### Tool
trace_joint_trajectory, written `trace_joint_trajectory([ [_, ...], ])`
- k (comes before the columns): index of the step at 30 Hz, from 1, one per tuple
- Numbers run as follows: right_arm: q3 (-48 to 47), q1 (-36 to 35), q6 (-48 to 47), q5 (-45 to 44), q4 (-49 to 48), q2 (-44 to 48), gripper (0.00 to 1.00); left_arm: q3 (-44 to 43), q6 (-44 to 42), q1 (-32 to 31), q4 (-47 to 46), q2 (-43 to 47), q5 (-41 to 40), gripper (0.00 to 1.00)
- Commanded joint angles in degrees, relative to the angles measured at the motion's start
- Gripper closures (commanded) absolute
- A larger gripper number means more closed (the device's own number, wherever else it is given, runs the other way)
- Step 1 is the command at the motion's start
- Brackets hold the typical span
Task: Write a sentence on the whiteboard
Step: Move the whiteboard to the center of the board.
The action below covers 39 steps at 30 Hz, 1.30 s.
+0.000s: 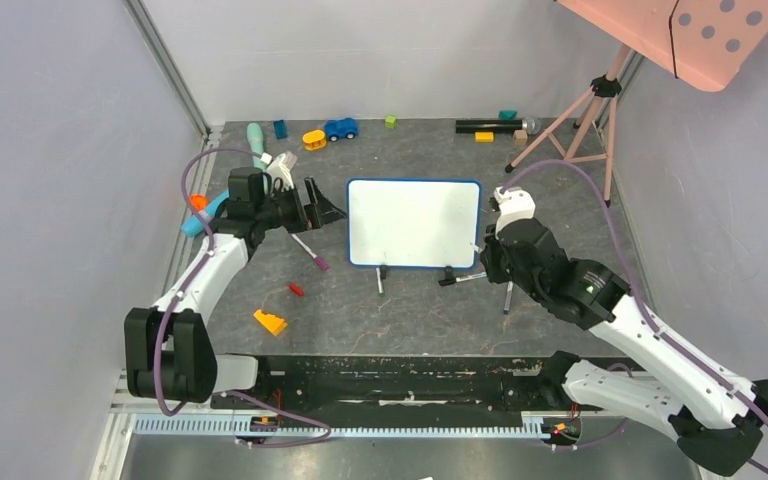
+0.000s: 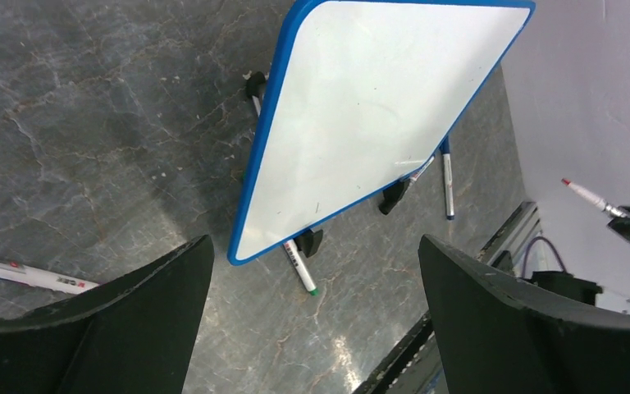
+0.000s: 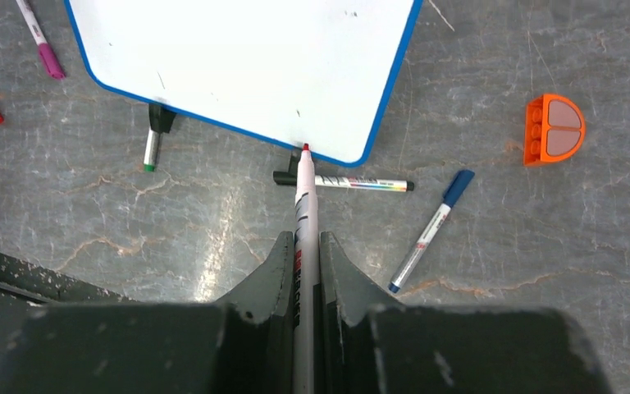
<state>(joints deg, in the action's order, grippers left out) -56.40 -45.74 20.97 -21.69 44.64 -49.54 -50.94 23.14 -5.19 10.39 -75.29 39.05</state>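
Pale grey walls close in a dark, marbled worktop (image 1: 430, 310) scattered with pens and toy blocks. The right fingers (image 3: 279, 267) are closed tight on a red marker (image 3: 305, 205), which runs straight out between them with its red tip forward. In the right wrist view that tip lies over the blue frame at the near right corner of the whiteboard (image 1: 415, 222); I cannot tell whether it touches.

From that tip the writing surface spreads away and to the left. The board sits mid-worktop on small black feet, with its long axis running side to side in front of the arms, and it is blank: no sentence is on it yet. To begin a line, I judge the marker must travel across to the far left part of the surface, roughly along that long axis.

The left arm is clearly the nearer one (but the right is the only one with a pen). The left fingers (image 1: 322, 208) are spread wide and hold nothing, just off the board's left edge. A black-capped pen (image 3: 353, 183) and a blue pen (image 3: 431, 234) lie loose near the marker's tip.
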Motion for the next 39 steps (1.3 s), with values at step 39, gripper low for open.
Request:
trace_joint_trajectory([
  [39,-10.84,1.09,-3.41,-0.99,-8.54,-14.36,1.00,-3.72,-0.02,3.81,-26.66,-23.97,26.69,0.23],
])
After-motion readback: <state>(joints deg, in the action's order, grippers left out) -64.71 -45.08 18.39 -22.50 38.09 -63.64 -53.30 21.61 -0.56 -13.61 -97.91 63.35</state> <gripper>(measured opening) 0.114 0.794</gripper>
